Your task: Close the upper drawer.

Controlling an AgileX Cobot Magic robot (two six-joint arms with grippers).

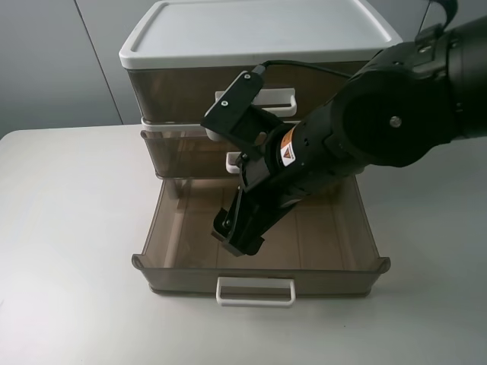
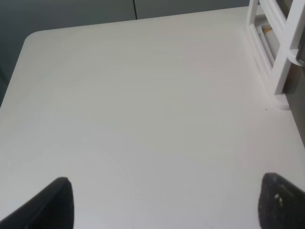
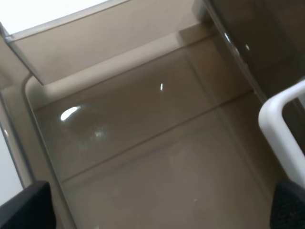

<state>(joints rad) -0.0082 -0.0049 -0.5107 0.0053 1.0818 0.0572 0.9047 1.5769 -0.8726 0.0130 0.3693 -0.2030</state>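
Nearest my high camera is the right arm (image 1: pixel 396 106), reaching across the unit with the right gripper (image 1: pixel 238 234) pointed down into the bottom drawer (image 1: pixel 156 228). On its wrist view the fingertips (image 3: pixel 24 207) sit wide apart above that drawer's floor, holding nothing.

The upper drawer (image 1: pixel 186 152) is the middle tier, just behind the gripper. Its front looks a touch forward of the top drawer (image 1: pixel 175 91), and its white handle (image 1: pixel 233 160) is mostly hidden by the arm. Below it the bottom drawer stands far out, with the bottom handle (image 1: pixel 255 291) toward me. A white lid (image 1: pixel 259 30) caps the unit, which stands on the white table (image 1: pixel 68 251). The left gripper (image 2: pixel 167 212) hovers over the table, fingers wide, holding nothing.
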